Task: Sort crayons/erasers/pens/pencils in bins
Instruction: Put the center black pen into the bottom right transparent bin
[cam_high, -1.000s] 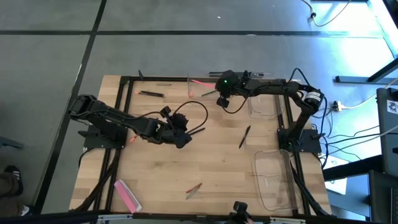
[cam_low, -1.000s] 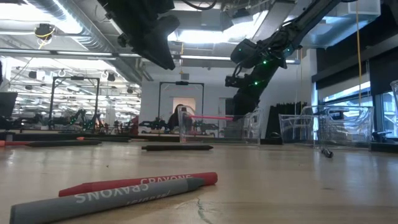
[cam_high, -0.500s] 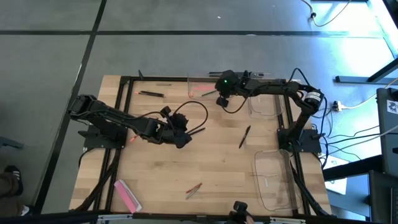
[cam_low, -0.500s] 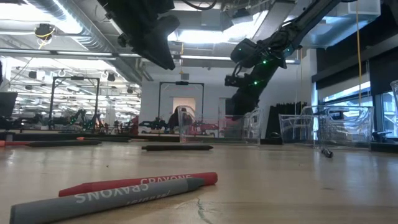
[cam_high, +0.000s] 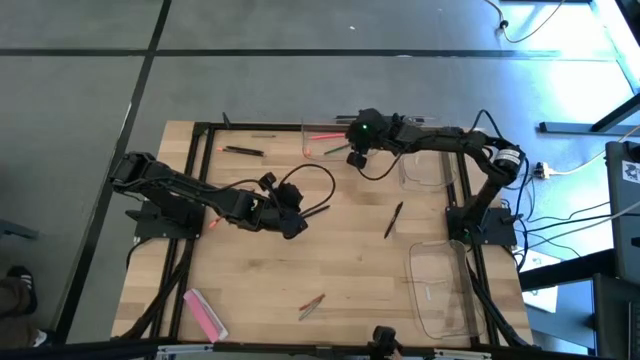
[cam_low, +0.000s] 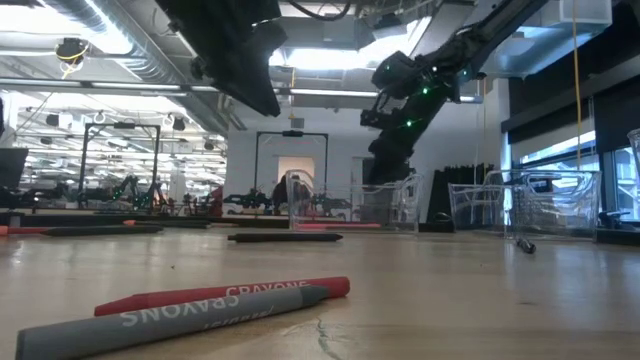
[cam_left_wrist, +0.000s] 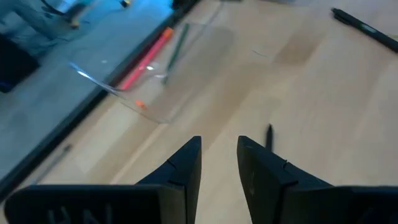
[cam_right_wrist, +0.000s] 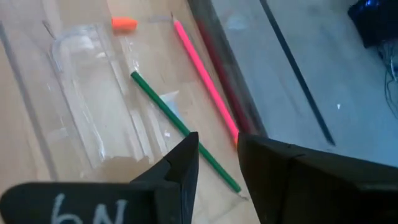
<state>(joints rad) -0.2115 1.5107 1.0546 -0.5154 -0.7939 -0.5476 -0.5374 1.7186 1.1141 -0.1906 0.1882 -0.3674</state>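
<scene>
Right gripper hovers over the far bin, fingers parted, seemingly empty; green pencil and pink pencil lie inside; lift straight, clear the wall; eraser waits at the near-left corner.

Overhead, tabletop-level, two wrist cameras

From my console: pale, matt wood-grain bench, glossy clear plastic bins, paper-wrapped crayons, and black metal frame bars.
</scene>
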